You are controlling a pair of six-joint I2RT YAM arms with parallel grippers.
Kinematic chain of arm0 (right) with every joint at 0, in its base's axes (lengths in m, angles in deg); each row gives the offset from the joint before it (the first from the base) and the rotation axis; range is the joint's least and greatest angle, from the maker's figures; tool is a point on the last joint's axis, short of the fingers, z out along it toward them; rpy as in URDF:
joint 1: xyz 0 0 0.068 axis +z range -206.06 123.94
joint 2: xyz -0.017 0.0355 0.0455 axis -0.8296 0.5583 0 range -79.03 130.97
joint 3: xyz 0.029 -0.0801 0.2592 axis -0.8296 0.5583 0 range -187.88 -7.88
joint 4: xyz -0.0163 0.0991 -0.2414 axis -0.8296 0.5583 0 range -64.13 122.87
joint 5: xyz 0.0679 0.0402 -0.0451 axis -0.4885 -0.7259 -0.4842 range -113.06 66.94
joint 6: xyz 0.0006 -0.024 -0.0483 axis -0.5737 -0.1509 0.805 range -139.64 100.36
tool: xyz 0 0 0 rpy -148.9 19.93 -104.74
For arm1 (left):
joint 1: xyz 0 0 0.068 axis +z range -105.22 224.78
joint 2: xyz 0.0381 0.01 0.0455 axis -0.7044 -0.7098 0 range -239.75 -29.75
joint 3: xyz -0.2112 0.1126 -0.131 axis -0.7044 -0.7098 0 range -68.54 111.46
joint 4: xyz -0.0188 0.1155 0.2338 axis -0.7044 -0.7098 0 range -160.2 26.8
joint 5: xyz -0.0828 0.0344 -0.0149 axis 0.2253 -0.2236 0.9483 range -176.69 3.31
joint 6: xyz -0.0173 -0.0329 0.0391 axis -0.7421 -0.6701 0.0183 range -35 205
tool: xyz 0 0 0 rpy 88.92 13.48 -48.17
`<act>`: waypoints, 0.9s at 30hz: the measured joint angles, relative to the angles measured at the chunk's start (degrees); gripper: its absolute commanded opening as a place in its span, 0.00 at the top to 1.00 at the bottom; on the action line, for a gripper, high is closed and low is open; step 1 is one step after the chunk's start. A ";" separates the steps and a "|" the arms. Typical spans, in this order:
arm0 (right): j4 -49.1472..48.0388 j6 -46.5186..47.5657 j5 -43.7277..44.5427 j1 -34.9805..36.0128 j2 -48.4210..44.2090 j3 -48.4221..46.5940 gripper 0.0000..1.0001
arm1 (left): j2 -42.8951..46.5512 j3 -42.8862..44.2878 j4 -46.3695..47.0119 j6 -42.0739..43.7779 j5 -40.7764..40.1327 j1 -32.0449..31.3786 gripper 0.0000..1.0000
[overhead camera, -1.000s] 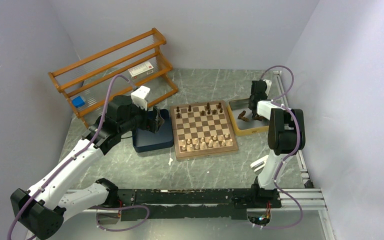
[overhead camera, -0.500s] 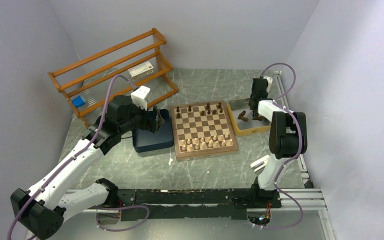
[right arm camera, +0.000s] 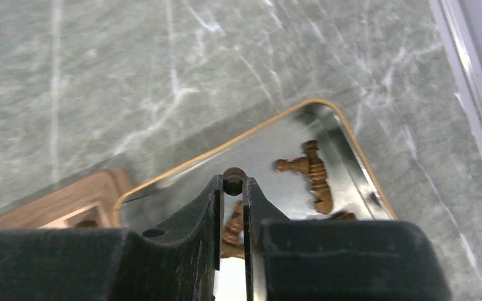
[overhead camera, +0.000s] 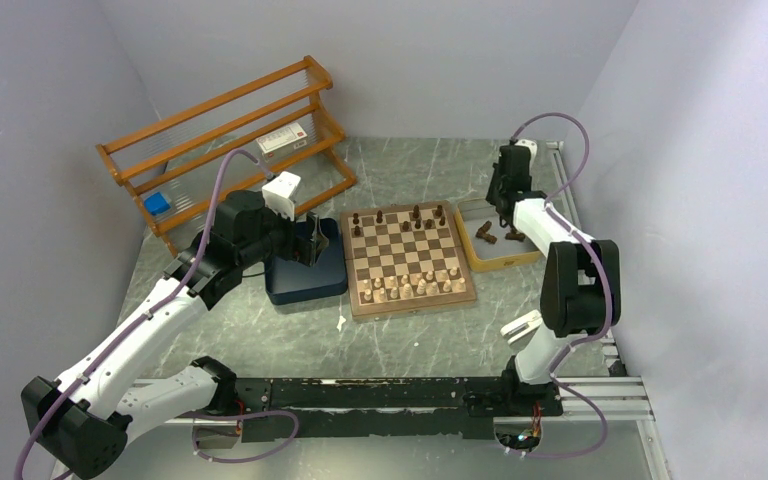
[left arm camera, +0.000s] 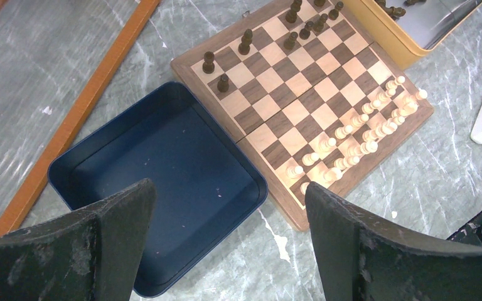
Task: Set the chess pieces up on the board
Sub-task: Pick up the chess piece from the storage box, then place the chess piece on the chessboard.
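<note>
Right arm has come up and swung toward 12 o'clock since a second ago, so the dark chess piece (right arm camera: 233, 179) is now off the floor of the yellow tray (right arm camera: 326, 111) and hanging above that tray's far-left corner. The right gripper (right arm camera: 233, 188) is clenched on it, and only a rounded bit of the piece pokes out between the tips, so I can't tell whether it hangs upright or tilted. A few loose dark pieces (right arm camera: 307, 172) lie on their sides in the tray just below. The tray sits at 3 o'clock of the board (overhead camera: 415, 307), touching or nearly touching it. The dark chessmen (overhead camera: 415, 213) already placed stand along the board's 12 o'clock edge with gaps between them, and the pale cream pieces (overhead camera: 410, 287) fill the 6 o'clock rows. To do this bit well, I'd keep the height until past the tray rim, travel toward 9 o'clock along the far rows, pick an open square, and come straight down so the fingers don't clip a neighbour. Only let go once the base is flat on the square. The left gripper (left arm camera: 226, 216) hangs with its fingers spread wide over the blue tray (left arm camera: 163, 175) at the board's 9 o'clock, holding nothing and well out of the way.
</note>
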 measured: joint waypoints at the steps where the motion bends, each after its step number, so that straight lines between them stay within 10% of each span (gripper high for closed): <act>1: 0.31 -0.13 -0.37 0.59 -0.31 -0.44 0.86 | 0.00 0.00 0.00 0.00 0.00 0.00 0.07; 27: 0.92 -4.28 -0.42 34.16 5.88 -10.95 0.85 | -0.02 0.00 -0.02 0.00 0.00 0.00 0.07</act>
